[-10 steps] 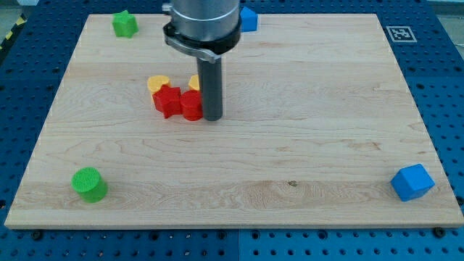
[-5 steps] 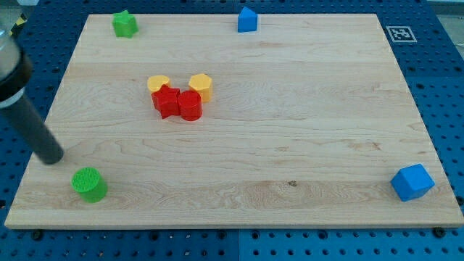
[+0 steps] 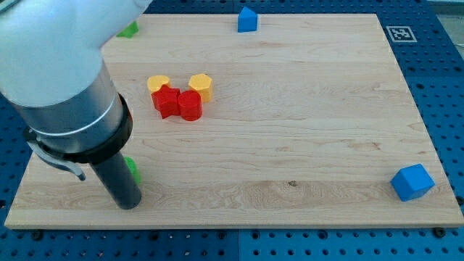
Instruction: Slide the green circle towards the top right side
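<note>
"How far along was the task?"

"Barely begun, by the look of it. The green circle (image 3: 133, 170) sat near the lower left corner of the table (image 3: 304, 145), well apart from the top right, so nearly the whole slide was left to do."

"And the tool?"

"The tool was a plain rod with nothing to clench or release, and it held nothing. Its tip (image 3: 129, 204) stood at the circle's lower left side, just beside it. Whether they touched could not be told."

"What was hard to see?"

"The arm covered most of the circle, leaving only a green sliver to the rod's right. It also hid much of the green block (image 3: 130, 29) at the top left, so that block's shape was unclear. The red blocks (image 3: 177, 104), yellow blocks (image 3: 181, 84) and both blue blocks (image 3: 412, 181) showed plainly."
</note>
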Tool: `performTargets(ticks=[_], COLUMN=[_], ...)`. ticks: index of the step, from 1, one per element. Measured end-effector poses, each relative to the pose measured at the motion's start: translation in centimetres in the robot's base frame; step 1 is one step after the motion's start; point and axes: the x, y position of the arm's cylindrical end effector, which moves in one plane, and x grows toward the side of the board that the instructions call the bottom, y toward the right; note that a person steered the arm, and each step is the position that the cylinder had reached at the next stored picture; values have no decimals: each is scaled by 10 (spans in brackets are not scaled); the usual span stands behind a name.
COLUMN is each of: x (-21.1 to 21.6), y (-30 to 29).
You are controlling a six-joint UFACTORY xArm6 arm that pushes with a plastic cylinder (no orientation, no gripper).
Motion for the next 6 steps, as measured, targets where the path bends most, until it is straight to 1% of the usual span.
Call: performTargets(ticks=[1, 2, 3, 5, 6], x=[-1, -11, -27, -27, -32], y=[-43, -66, -54, 18, 39])
